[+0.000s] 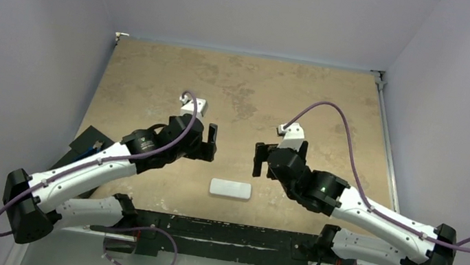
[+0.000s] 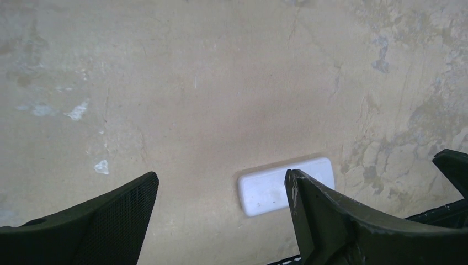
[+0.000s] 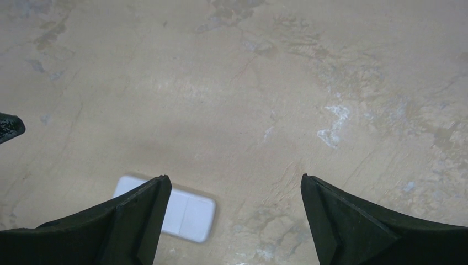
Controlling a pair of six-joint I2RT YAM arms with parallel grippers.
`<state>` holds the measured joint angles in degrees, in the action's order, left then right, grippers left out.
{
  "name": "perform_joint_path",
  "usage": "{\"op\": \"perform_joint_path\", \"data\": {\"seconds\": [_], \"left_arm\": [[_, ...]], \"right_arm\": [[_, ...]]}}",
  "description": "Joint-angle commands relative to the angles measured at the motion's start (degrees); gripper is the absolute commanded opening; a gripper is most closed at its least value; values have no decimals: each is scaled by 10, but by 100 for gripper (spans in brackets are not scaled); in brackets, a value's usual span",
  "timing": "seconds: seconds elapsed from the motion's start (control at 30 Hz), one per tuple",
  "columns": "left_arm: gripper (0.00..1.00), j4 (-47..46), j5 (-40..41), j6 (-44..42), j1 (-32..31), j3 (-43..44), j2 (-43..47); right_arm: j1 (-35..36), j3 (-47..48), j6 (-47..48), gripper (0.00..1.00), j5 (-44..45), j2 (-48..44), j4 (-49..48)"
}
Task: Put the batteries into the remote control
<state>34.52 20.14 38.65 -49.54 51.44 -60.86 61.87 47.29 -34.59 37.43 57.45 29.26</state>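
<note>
Near the front edge of the table [image 1: 156,80], between the two arm bases, the remote control [image 1: 230,188] is laid flat, a plain white side upward. Both arms are stretched forward and angled inward, their wrists turned toward each other. The left gripper [image 1: 210,141] is held above the tabletop, spread wide and empty. The right gripper [image 1: 260,159] is likewise held wide apart, with nothing gripped.

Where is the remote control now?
Top view: the remote control lies on the table, front centre, just nearer than the left end effector and right end effector.
</note>
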Motion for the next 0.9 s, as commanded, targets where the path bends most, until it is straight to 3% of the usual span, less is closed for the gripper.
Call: {"op": "perform_joint_path", "data": {"seconds": [0.0, 0.5, 0.87], "left_arm": [[87, 44, 56, -31, 0, 54, 29], [99, 61, 95, -70, 0, 89, 103], [99, 49, 82, -78, 0, 95, 109]], "right_arm": [[2, 43, 30, 99, 54, -33, -9], [2, 71, 3, 99, 173, -102, 43], [2, 64, 41, 99, 160, -129, 19]]}}
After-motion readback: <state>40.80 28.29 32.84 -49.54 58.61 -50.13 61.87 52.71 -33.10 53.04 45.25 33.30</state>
